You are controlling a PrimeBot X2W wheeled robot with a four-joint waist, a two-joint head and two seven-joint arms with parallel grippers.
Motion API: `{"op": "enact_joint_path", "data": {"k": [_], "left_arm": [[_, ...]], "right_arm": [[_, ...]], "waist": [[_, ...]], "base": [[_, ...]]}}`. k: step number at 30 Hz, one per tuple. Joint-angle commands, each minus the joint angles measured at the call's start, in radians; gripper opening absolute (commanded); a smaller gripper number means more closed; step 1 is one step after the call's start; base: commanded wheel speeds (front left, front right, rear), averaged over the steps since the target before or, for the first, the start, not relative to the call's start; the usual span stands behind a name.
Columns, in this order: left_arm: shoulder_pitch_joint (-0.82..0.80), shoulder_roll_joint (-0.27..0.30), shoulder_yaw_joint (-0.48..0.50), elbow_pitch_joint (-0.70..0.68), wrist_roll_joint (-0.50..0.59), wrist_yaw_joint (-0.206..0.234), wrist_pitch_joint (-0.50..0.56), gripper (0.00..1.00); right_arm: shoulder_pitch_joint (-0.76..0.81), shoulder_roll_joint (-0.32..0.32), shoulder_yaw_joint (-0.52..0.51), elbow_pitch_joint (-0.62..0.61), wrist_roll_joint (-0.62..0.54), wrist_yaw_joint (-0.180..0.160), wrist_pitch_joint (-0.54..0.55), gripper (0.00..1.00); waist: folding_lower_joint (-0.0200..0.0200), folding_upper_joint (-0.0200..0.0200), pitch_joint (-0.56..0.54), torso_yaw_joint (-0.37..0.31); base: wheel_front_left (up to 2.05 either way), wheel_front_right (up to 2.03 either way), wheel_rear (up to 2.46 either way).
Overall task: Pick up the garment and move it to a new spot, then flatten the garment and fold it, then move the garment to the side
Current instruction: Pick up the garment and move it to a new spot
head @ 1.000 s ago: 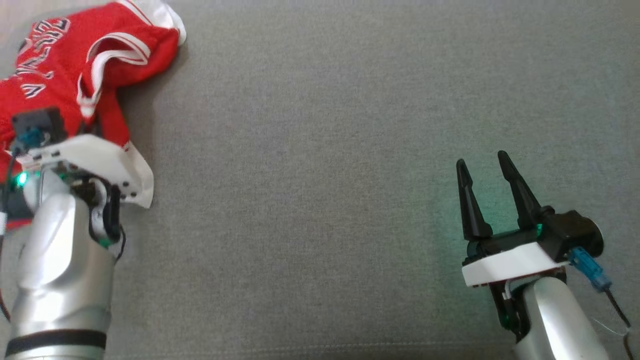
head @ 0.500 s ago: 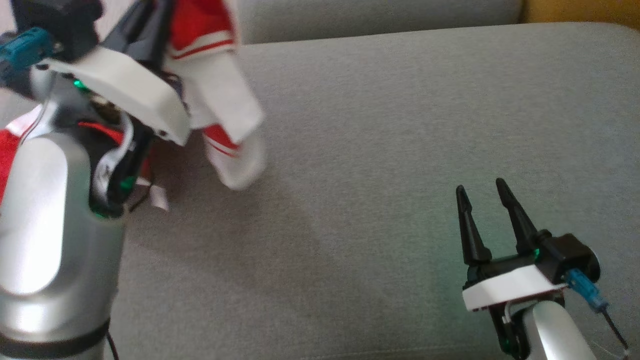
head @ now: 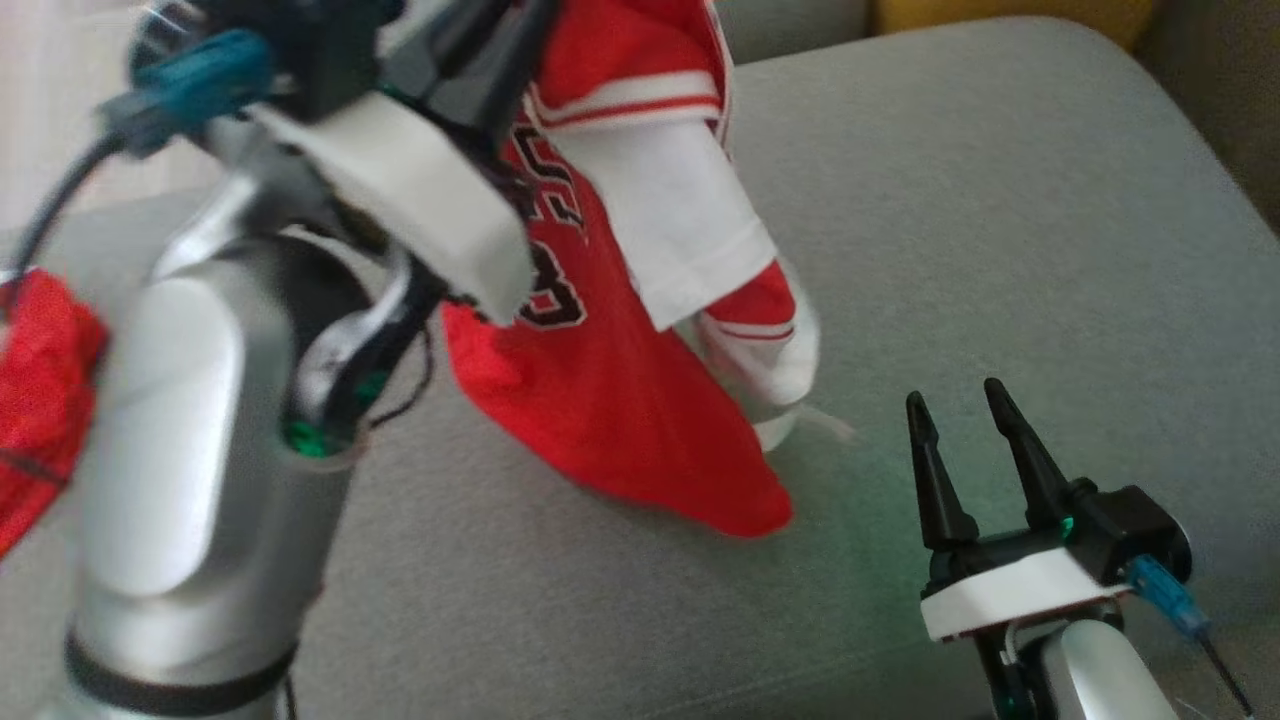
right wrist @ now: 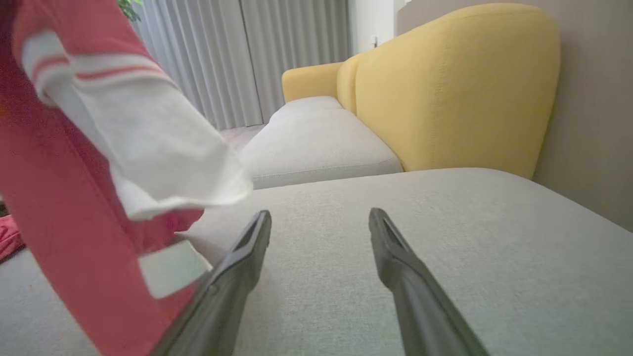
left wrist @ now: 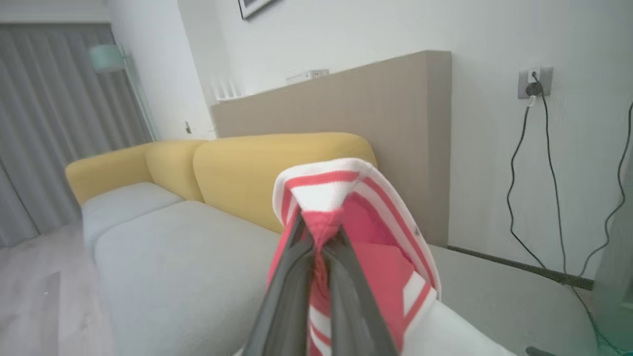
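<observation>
Your left gripper (left wrist: pixel 320 232) is clamped on a bunched fold of the red-and-white garment (head: pixel 600 420), which hangs below its fingers, lower edge down at the grey sofa cushion (head: pixel 1000 220). Your right gripper (head: pixel 955 395) sits low over the cushion, fingers spread and empty, with the garment just to its left.

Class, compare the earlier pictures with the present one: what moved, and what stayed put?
The left claw, shut on the red jersey, lifted it off the grey cushion and carried it rightward toward the right claw. The head camera shifted too. The right claw stayed open, empty, low over the cushion.
</observation>
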Motion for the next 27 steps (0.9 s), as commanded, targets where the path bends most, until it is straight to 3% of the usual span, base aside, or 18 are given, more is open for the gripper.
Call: {"op": "enact_joint_path", "data": {"k": [1, 7, 12, 14, 15, 22, 27], "left_arm": [[-0.035, 0.014, 0.021, 0.010, 0.005, 0.002, -0.004, 0.00], [0.039, -0.037, -0.044, 0.302, 0.064, 0.030, -0.164, 0.00], [0.078, -0.094, -0.129, 0.565, 0.027, 0.026, -0.423, 0.00], [0.078, -0.099, -0.184, 0.647, -0.011, 0.022, -0.516, 0.41], [0.078, -0.099, -0.218, 0.671, -0.055, 0.021, -0.559, 1.00], [0.052, -0.100, -0.344, 0.743, -0.207, 0.104, -0.701, 1.00], [0.112, -0.100, -0.334, 0.675, -0.233, 0.182, -0.733, 1.00]], "right_arm": [[-0.014, -0.002, 0.029, -0.032, 0.009, -0.001, -0.011, 1.00], [-0.031, -0.002, 0.049, -0.031, 0.029, -0.001, -0.011, 1.00], [-0.037, -0.002, 0.066, -0.031, 0.040, -0.001, -0.011, 1.00], [-0.037, -0.002, 0.070, -0.029, 0.041, -0.001, -0.011, 1.00], [-0.037, -0.002, 0.073, -0.028, 0.041, -0.001, -0.011, 1.00], [-0.032, -0.002, 0.065, -0.026, 0.033, -0.001, -0.011, 1.00], [-0.007, -0.002, 0.031, -0.035, 0.007, -0.001, -0.011, 1.00]], "waist": [[0.0000, 0.0000, 0.011, -0.042], [0.0000, 0.0000, 0.031, -0.121], [0.0000, 0.0000, 0.048, -0.158], [0.0000, 0.0000, 0.049, -0.162], [0.0000, 0.0000, 0.049, -0.163], [0.0000, 0.0000, 0.037, -0.141], [0.0000, 0.0000, 0.010, -0.087]], "base": [[0.00, 0.00, 0.00], [0.00, 0.00, 0.00], [0.00, 0.00, 0.00], [0.00, 0.00, 0.00], [0.00, 0.00, 0.00], [0.00, 0.00, 0.00], [0.00, 0.00, 0.00]]}}
